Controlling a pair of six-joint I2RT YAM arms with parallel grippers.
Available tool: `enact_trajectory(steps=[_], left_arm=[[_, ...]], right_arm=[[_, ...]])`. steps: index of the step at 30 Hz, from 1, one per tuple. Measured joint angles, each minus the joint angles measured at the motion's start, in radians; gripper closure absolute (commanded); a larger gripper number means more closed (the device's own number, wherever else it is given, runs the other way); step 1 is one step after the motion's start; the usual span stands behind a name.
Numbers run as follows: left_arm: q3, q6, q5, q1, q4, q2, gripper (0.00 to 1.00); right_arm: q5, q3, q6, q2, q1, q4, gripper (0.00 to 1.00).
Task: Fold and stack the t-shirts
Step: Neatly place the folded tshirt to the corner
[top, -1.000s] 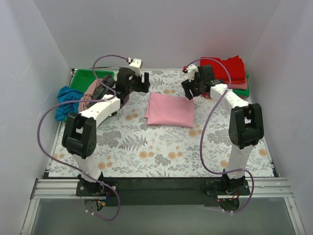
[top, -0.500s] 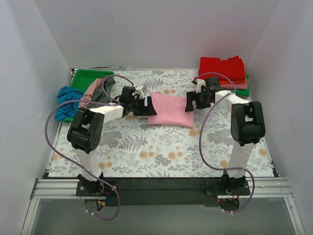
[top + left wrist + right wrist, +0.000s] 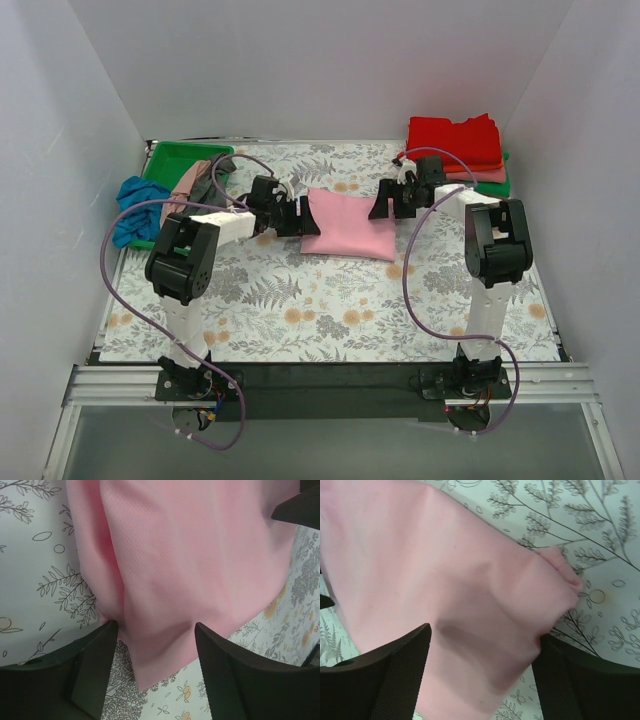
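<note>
Presently listed, from the hands outward.

Left hand [image 3: 299,218] [image 3: 156,626]: released, fingers [image 3: 95,675] partly open and straddling the left edge of the pink t-shirt [image 3: 345,226] [image 3: 200,560]. A corner of the cloth lies in the gap. Whether the tips touch the cloth cannot be told.

Right hand [image 3: 384,207] [image 3: 484,632]: likewise released, fingers [image 3: 395,680] set wide over the shirt's right edge, where the cloth [image 3: 445,580] bunches in a soft ridge. Both wrist views crop the fingers at the bottom edge.

Pink t-shirt: folded to a rough rectangle, mid-counter, between the two hands.

Stack [image 3: 458,150], far right corner: a red shirt [image 3: 452,135] on top, with only the edges of a salmon layer and a green layer [image 3: 497,187] showing beneath.

Heap [image 3: 185,185], far left: blue shirt [image 3: 130,205], salmon and grey cloth, spilling over a bright green tray [image 3: 178,157] and partly hidden by the left arm.

Counter [image 3: 330,300]: grey floral pattern, with a dark rail at the near edge.

Room: plain white walls [image 3: 320,60] on three sides.
</note>
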Motion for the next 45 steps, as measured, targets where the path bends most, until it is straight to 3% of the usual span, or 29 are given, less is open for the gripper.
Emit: enact_trajectory(steps=[3, 6, 7, 8, 10, 11, 13, 14, 16, 17, 19, 27, 35, 45], left_arm=[[0.018, -0.010, 0.044, 0.002, 0.003, 0.023, 0.45], [0.018, -0.017, 0.072, 0.002, -0.010, 0.029, 0.61], [0.018, -0.020, 0.082, 0.002, -0.018, 0.032, 0.75], [0.018, -0.027, 0.090, 0.002, -0.024, 0.033, 0.79], [0.014, -0.032, 0.108, 0.002, -0.036, 0.034, 0.83], [0.011, -0.038, 0.116, 0.002, -0.039, 0.034, 0.83], [-0.002, -0.055, 0.129, 0.003, -0.033, 0.032, 0.83], [-0.015, -0.066, 0.136, 0.008, -0.027, 0.029, 0.77], [-0.049, -0.090, 0.147, 0.017, -0.019, 0.013, 0.64], [-0.068, -0.106, 0.156, 0.025, -0.018, 0.000, 0.44], [-0.104, -0.141, 0.183, 0.052, -0.016, -0.040, 0.30], [-0.275, -0.160, 0.157, 0.233, -0.057, -0.320, 0.27], [-0.356, -0.103, 0.124, 0.232, -0.064, -0.602, 0.28], [-0.480, -0.022, 0.017, 0.232, -0.120, -0.771, 0.27]], right_arm=[[-0.050, 0.011, 0.019, 0.024, 0.008, 0.023, 0.29], [-0.086, 0.019, 0.033, 0.046, 0.023, 0.044, 0.46], [-0.094, 0.019, 0.039, 0.053, 0.029, 0.044, 0.51], [-0.102, 0.020, 0.043, 0.059, 0.034, 0.043, 0.59], [-0.117, 0.020, 0.044, 0.067, 0.040, 0.040, 0.68], [-0.123, 0.020, 0.045, 0.071, 0.042, 0.036, 0.79], [-0.129, 0.019, 0.043, 0.076, 0.042, 0.029, 0.90], [-0.136, 0.019, 0.043, 0.079, 0.041, 0.025, 0.98], [-0.145, 0.020, 0.041, 0.079, 0.035, 0.014, 0.99], [-0.150, 0.020, 0.042, 0.080, 0.032, 0.009, 0.99], [-0.161, 0.026, 0.040, 0.084, 0.024, -0.002, 0.99], [-0.224, 0.086, -0.042, 0.111, 0.005, -0.095, 0.99], [-0.264, 0.240, -0.231, 0.113, 0.004, -0.273, 0.99], [-0.105, 0.513, -0.349, 0.114, 0.013, -0.397, 0.99]])
